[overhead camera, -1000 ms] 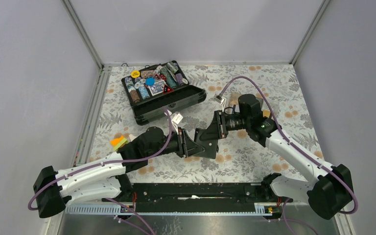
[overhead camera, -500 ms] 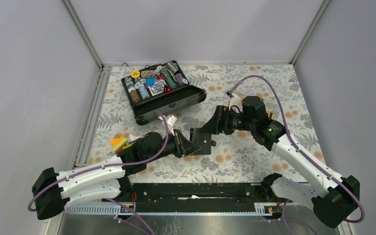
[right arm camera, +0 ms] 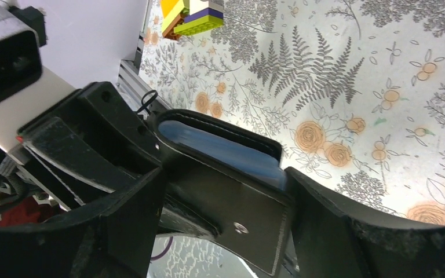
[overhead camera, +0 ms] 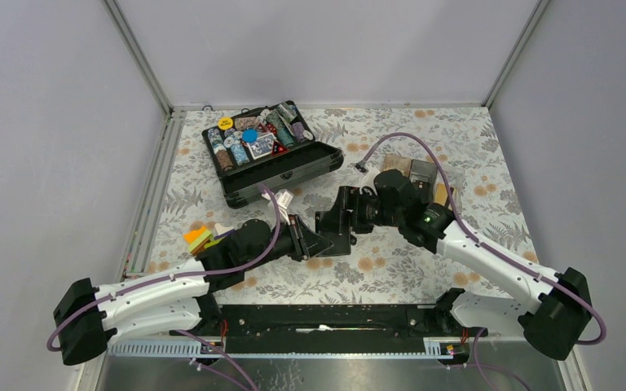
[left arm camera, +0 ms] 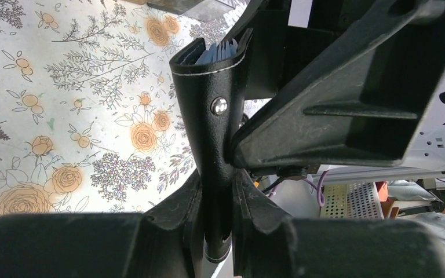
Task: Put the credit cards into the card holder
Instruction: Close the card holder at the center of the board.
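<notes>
Right, my left gripper point(left arm camera: 215, 215) is pinching the bottom edge of the card holder point(left arm camera: 207, 116), with both fingers pressed flat against the black leather. It stands upright off the table point(overhead camera: 424, 269), over the middle and a little toward the near edge. The mouth points up and away, with the blue-grey pocket leaves peeking out at the top.

My right gripper point(right arm camera: 226, 194) is in on it too, fingers spread wide with one on each side of the snap flap. They flank it closely, but I can't tell whether they are actually pressing on it.

By my judgement I'm early in the job. I see no coloured card edge in those pockets from either wrist. The credit cards point(overhead camera: 397, 165) lie just beyond my right gripper, right of the middle, in and around a clear tray point(overhead camera: 450, 176). So the holder is up and being readied, and every card I can see is waiting to go in.

There's plenty of open floral cloth between the holder and the right edge, so the reach toward the tray looks clear. The crowding is here in the middle, where my two wrists nearly meet. The chip case point(overhead camera: 273, 159) sits toward the far-left corner and some building blocks point(overhead camera: 198, 238) by the left edge, both out of that lane.
</notes>
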Robot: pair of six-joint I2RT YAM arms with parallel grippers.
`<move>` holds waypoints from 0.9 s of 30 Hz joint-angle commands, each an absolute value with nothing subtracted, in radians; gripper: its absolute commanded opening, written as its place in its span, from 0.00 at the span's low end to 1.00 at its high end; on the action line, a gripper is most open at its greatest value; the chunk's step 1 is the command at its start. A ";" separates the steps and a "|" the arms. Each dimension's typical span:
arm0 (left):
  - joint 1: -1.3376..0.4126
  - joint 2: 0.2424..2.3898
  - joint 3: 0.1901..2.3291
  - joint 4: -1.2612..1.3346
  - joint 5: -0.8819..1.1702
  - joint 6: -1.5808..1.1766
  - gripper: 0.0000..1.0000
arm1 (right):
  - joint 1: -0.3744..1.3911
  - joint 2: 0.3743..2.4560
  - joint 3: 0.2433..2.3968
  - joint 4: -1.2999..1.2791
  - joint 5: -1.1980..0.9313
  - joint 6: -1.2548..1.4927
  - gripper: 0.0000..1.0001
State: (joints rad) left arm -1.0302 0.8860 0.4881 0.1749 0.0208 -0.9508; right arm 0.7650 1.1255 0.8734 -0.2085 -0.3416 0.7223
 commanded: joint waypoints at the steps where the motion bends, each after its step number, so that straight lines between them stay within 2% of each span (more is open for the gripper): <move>1: -1.029 0.893 0.502 0.281 0.004 -0.962 0.18 | 0.803 1.142 0.929 -0.131 -0.268 0.772 0.78; 6: -1.030 0.907 0.505 0.286 0.003 -0.964 0.26 | 0.816 1.151 0.926 -0.120 -0.249 0.787 0.77; 8: -1.029 0.912 0.503 0.292 0.004 -0.966 0.32 | 0.821 1.155 0.926 -0.120 -0.237 0.795 0.76; 12: -1.027 0.927 0.500 0.312 0.008 -0.974 0.37 | 0.831 1.157 0.917 -0.093 -0.218 0.819 0.73; 15: -1.025 0.936 0.493 0.330 0.015 -0.982 0.36 | 0.838 1.167 0.923 -0.092 -0.205 0.819 0.71; 17: -1.021 0.935 0.482 0.347 0.015 -0.995 0.32 | 0.840 1.169 0.923 -0.091 -0.199 0.819 0.71; 21: -1.011 0.924 0.462 0.337 0.004 -1.010 0.08 | 0.841 1.147 0.929 -0.141 -0.149 0.793 0.72; 23: -1.001 0.916 0.454 0.311 -0.018 -1.012 0.00 | 0.841 1.115 0.948 -0.216 -0.075 0.750 0.78; 27: -0.977 0.878 0.421 0.286 -0.021 -1.017 0.00 | 0.826 1.040 0.966 -0.332 0.052 0.672 0.88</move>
State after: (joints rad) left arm -1.0004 0.9264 0.4450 0.2375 0.0082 -1.0042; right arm 0.8356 1.1290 0.9039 -0.2340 -0.1074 0.7532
